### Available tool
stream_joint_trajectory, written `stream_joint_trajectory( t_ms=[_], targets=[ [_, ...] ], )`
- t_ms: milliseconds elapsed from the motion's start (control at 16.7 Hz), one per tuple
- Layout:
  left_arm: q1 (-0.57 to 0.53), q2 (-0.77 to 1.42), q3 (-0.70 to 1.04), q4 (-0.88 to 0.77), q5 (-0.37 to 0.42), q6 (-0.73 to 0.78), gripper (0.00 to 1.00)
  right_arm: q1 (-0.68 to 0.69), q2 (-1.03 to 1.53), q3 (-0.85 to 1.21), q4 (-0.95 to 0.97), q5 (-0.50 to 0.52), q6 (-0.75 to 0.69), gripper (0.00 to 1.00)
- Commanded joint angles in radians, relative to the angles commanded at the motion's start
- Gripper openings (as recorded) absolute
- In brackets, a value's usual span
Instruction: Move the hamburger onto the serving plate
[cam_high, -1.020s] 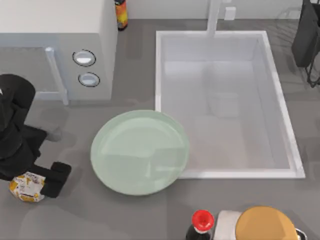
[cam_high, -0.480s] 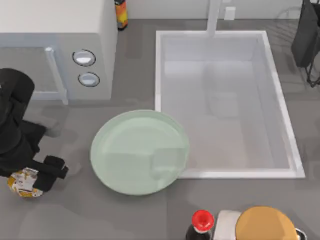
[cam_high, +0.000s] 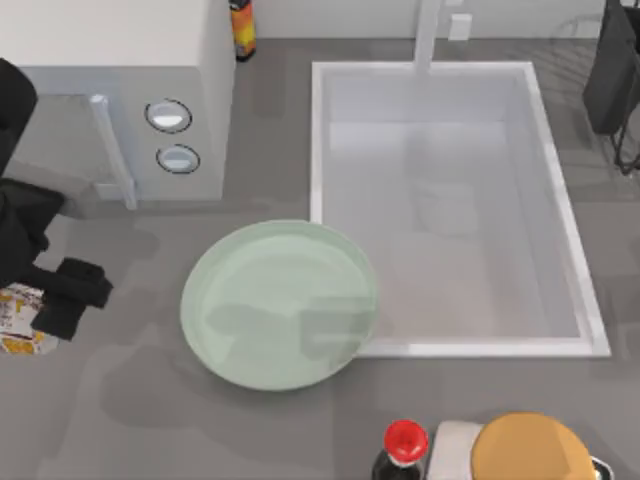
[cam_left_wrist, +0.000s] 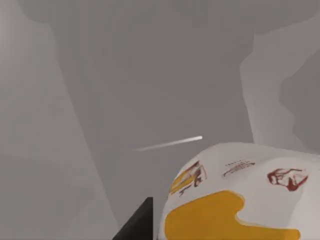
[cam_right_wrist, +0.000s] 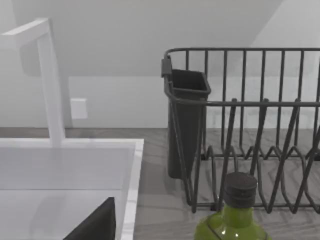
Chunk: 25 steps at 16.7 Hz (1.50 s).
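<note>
My left gripper (cam_high: 52, 306) hangs at the table's far left edge, shut on the hamburger (cam_high: 18, 322), a small crumpled lump in white paper with yellow and dark print. In the left wrist view the hamburger (cam_left_wrist: 240, 195) sits close up beside one dark finger (cam_left_wrist: 136, 226), with grey table far below it. The serving plate (cam_high: 280, 303), a wide pale mint-green dish, lies on the table to the right of the gripper, apart from it and bare. My right arm (cam_high: 612, 70) stays out of the top view.
A white appliance with two knobs (cam_high: 168, 115) stands at the back left. A deep sink (cam_high: 450, 200) with a faucet (cam_high: 428, 30) lies right of the plate. A red-capped bottle (cam_high: 404, 445) and tan-orange dome (cam_high: 530, 450) stand in front. A dish rack (cam_right_wrist: 250, 125) and green bottle (cam_right_wrist: 235, 220) are near my right arm.
My left gripper has carried the hamburger up off the table, to the left and toward the back. The plate and the right arm have not moved.
</note>
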Motion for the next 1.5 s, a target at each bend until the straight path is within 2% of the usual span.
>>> stream_joint_trajectory(
  t_ms=[420,600,720,1020,1500],
  targets=[
    [-0.002,-0.009,0.021,-0.025,-0.001,-0.008,0.0,0.0,0.0,0.0,0.0,0.0,0.0,1.0],
    [-0.029,0.033,0.072,-0.043,-0.004,-0.101,0.0,0.0,0.0,0.0,0.0,0.0,0.0,1.0],
    [-0.059,0.083,0.129,-0.065,-0.008,-0.215,0.0,0.0,0.0,0.0,0.0,0.0,0.0,1.0],
    [-0.155,0.242,0.301,-0.135,-0.02,-0.674,0.0,0.0,0.0,0.0,0.0,0.0,0.0,1.0],
    [-0.351,0.513,0.571,-0.249,-0.036,-1.641,0.0,0.0,0.0,0.0,0.0,0.0,0.0,1.0]
  ],
)
